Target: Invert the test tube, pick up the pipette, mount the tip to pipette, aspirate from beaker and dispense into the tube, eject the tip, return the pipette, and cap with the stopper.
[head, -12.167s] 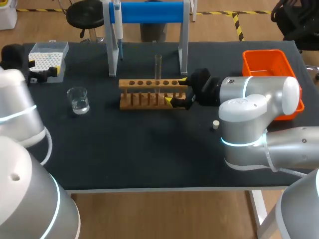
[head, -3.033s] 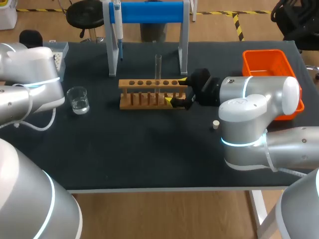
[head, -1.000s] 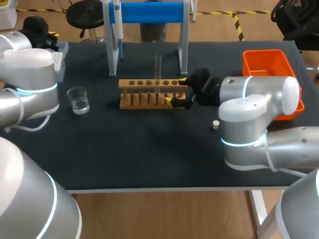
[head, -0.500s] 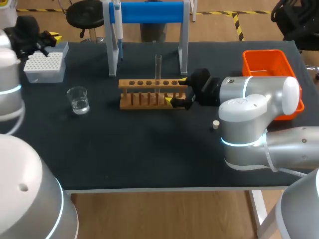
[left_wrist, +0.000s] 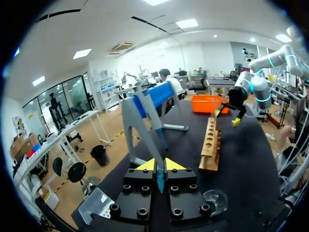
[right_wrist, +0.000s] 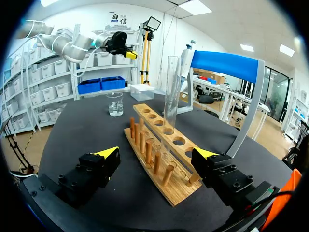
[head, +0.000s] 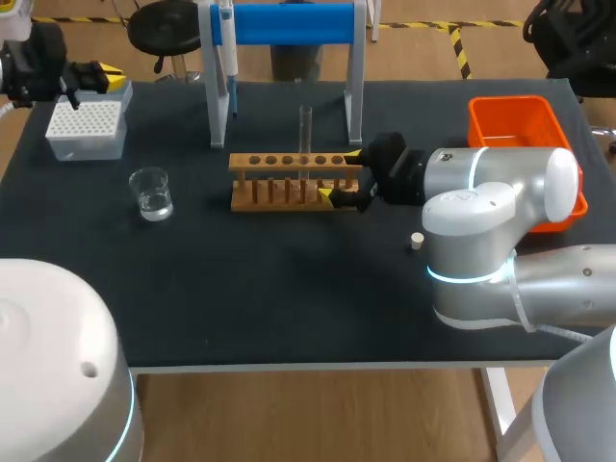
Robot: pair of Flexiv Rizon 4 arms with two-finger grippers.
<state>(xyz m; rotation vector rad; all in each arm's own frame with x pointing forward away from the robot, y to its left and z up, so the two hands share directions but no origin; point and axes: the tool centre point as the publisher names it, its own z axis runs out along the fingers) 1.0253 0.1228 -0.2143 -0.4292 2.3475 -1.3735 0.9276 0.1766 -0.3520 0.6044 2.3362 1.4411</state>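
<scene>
A clear test tube (head: 305, 130) stands upright in the wooden rack (head: 289, 183). My right gripper (head: 341, 175) is open, one finger on each side of the rack's right end. From the right wrist, the tube (right_wrist: 171, 92) rises just ahead, between the fingers and untouched. My left gripper (head: 115, 78) is closed on a small blue pipette tip, above the table's back left corner, just behind the white tip box (head: 87, 130). The pipette (head: 226, 43) hangs on the blue stand (head: 289, 24). The beaker (head: 151, 192) sits left of the rack. A small stopper (head: 416, 241) lies near my right arm.
An orange bin (head: 520, 125) sits at the back right. The stand's white legs (head: 354, 91) rise just behind the rack. In the left wrist view the stand (left_wrist: 149, 96), the rack (left_wrist: 210, 145) and the beaker (left_wrist: 216, 200) lie ahead of the fingertips.
My left arm has swung up and back to the left, uncovering the tip box. Its gripper now hangs over the back left corner. The right arm has not moved.
</scene>
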